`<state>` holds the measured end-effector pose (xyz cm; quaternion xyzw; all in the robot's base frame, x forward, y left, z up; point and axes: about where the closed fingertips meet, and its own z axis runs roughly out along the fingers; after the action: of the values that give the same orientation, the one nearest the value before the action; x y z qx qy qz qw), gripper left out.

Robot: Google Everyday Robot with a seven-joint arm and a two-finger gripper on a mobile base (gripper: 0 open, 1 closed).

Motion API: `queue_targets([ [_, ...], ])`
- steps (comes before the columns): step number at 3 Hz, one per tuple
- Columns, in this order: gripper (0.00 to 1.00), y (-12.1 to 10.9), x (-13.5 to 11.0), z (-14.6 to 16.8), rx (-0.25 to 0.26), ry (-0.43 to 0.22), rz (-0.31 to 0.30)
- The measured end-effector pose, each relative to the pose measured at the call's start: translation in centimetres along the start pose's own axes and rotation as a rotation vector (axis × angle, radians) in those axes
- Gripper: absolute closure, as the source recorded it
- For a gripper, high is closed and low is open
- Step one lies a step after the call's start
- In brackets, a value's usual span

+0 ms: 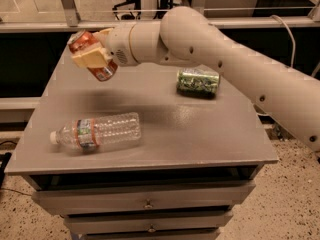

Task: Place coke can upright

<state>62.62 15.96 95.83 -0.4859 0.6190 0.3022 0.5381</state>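
The coke can (pixel 84 42), red-orange with white markings, is held tilted in the air above the far left part of the grey table (pixel 165 129). My gripper (pixel 92 58) is shut on the coke can, its cream fingers (pixel 90 59) clamped across the can's middle. The can's lower end (pixel 104 73) pokes out below the fingers. The white arm reaches in from the right.
A green patterned can (pixel 198 81) lies on its side at the right middle of the table. A clear plastic bottle (pixel 96 132) lies on its side near the front left. Drawers (pixel 147 204) sit below the table top. A rail runs behind.
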Motion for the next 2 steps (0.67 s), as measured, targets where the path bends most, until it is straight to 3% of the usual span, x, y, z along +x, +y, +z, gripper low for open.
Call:
queue_targets([
  [1, 1.0, 2.2, 1.3, -2.2, 0.05, -0.076, -0.003],
  [2, 1.0, 3.0, 2.9, -3.9, 0.063, -0.105, -0.005],
])
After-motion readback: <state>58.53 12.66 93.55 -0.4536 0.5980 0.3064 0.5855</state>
